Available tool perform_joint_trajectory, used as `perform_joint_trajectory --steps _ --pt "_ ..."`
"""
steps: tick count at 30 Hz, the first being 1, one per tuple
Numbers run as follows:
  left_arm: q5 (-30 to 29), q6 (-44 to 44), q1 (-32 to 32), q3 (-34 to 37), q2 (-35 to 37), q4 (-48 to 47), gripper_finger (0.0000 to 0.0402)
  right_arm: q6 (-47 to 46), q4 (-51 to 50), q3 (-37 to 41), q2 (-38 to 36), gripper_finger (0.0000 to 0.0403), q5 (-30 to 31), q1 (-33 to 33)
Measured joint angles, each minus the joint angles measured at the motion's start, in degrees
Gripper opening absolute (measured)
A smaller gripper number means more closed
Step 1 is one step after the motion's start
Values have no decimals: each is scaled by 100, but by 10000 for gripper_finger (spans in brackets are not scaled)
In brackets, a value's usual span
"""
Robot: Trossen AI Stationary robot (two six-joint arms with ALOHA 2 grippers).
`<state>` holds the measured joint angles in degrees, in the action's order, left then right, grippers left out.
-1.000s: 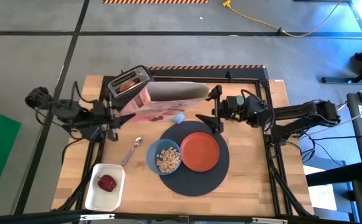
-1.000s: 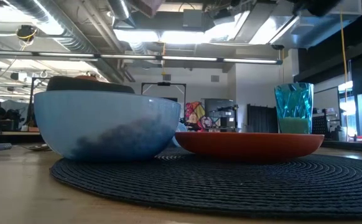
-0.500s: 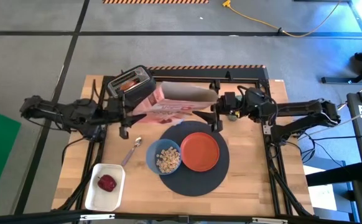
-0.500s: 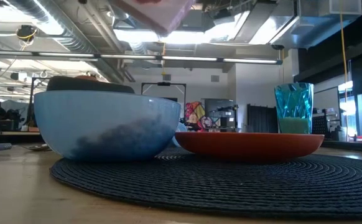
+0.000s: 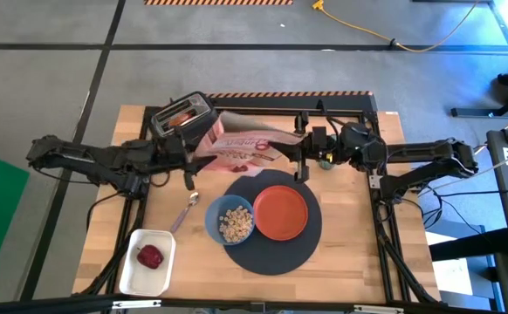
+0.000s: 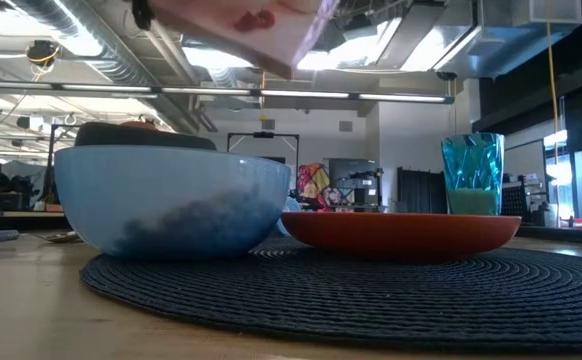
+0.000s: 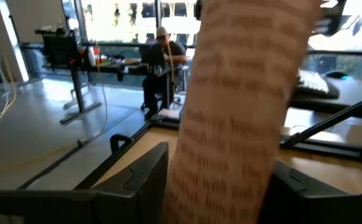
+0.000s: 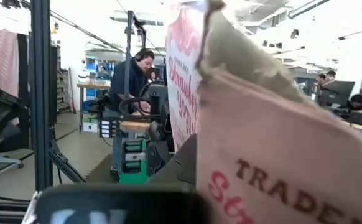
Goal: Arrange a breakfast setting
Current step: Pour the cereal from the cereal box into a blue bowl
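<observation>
A pink cereal box [image 5: 245, 146] hangs on its side above the table's far half, between my two grippers; its lower corner [image 6: 241, 25] shows at the top of the low view. My left gripper [image 5: 190, 166] is opening at its left end. My right gripper [image 5: 300, 160] is at its open right end. On the round dark mat [image 5: 276, 253] sit the blue bowl [image 5: 230, 222] with cereal and the orange plate [image 5: 280, 212]. The metal spoon [image 5: 188, 209] lies left of the mat. The green cup [image 6: 473, 175] stands behind the plate. The red apple [image 5: 150, 256] lies in a white tray. My left gripper is opening around the box near its closed end [image 7: 231, 180], one dark finger [image 7: 131, 180] on each broad face, coming level from the table's left. The box is lifted clear. My right gripper is shut at the box's torn open end [image 8: 231, 50], coming from the table's right; the box hides the place of contact.
The black toaster [image 5: 182, 118] with toast stands at the far left, just behind the box. The white tray [image 5: 132, 275] is at the near left corner. A dark frame [image 5: 324, 103] runs along the far edge. A person [image 8: 128, 81] sits in the room beyond.
My left gripper has carried the box toward the table's right and the box has sunk, its corner now showing in the low view. My right gripper, wide open a second ago, has shut at the box's open end.
</observation>
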<state>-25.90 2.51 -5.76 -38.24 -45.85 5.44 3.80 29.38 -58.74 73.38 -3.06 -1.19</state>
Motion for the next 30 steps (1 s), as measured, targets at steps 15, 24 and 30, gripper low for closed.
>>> perform_joint_trajectory --steps 15,24,30 --pt "-205 -442 694 -7 -8 -65 264 424 -3004 -1431 -129 1 -965 -1674" --pt "-197 -450 1177 30 -377 -290 262 909 -3205 -1145 129 0 -3082 -3726" --pt "-183 -463 1663 68 -886 -240 261 1174 -2523 -736 730 0 -4329 -4630"
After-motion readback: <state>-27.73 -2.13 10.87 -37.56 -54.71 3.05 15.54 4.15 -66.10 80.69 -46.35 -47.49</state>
